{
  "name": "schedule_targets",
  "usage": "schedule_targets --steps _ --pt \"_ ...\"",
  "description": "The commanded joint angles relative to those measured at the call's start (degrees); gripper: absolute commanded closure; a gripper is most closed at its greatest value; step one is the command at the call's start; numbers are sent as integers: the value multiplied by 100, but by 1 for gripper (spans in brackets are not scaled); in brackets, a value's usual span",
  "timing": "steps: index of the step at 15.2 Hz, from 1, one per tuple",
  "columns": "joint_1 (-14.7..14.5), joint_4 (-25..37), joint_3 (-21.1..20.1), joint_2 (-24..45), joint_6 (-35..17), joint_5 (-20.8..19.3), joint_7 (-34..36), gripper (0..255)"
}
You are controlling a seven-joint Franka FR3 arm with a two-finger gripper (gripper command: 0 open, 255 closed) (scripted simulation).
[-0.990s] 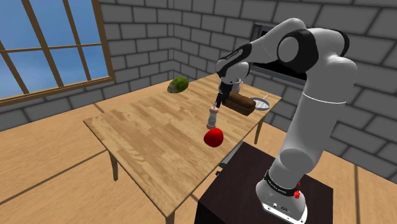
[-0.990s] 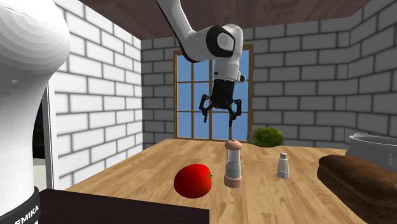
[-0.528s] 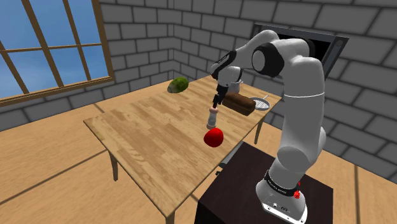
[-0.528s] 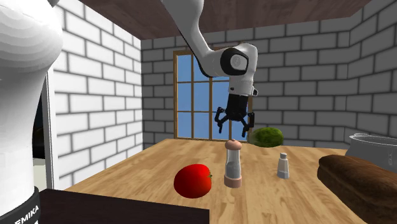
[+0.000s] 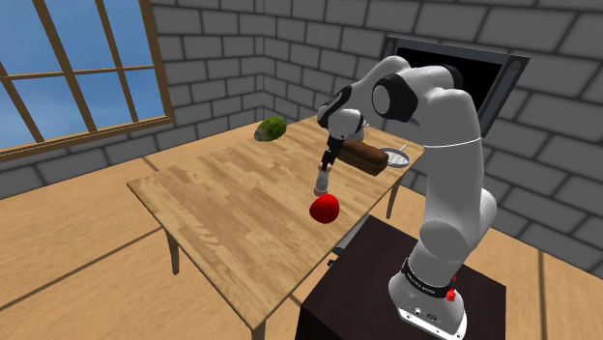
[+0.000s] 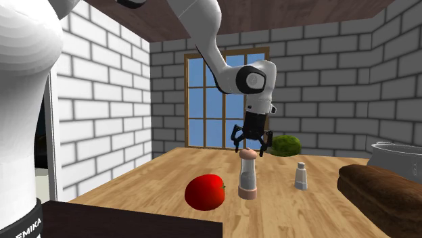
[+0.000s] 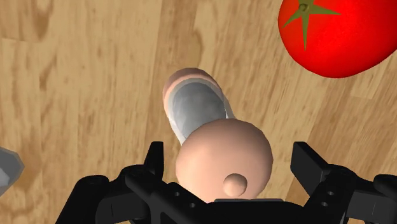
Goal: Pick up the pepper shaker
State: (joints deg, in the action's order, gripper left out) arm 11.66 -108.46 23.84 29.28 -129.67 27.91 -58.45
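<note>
In the shoulder view the pepper shaker point(image 5: 323, 181) stands upright on the wooden table point(image 5: 222, 208), just beside a red tomato point(image 5: 326, 208), with the black gripper point(image 5: 329, 165) directly over its top. In the second exterior view the gripper point(image 6: 249, 146) hangs at the shaker's point(image 6: 247, 174) pinkish cap, its fingers point(image 6: 237, 142) spread to either side without touching it. In the wrist view the rounded cap sits between the two widely parted fingers point(image 7: 154, 162), which clasp nothing.
</note>
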Motion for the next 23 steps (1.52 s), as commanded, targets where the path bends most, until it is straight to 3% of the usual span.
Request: schedule_targets --steps 1,2,3,12,23 --pt "19 -13 -27 63 -70 47 -41 0" --pt "19 -12 -27 63 -69 47 -41 0" --pt "22 -5 -28 68 -67 47 -42 255" --pt "19 -12 -27 63 -69 47 -41 255" --pt "-125 75 187 -490 496 -334 273 255"
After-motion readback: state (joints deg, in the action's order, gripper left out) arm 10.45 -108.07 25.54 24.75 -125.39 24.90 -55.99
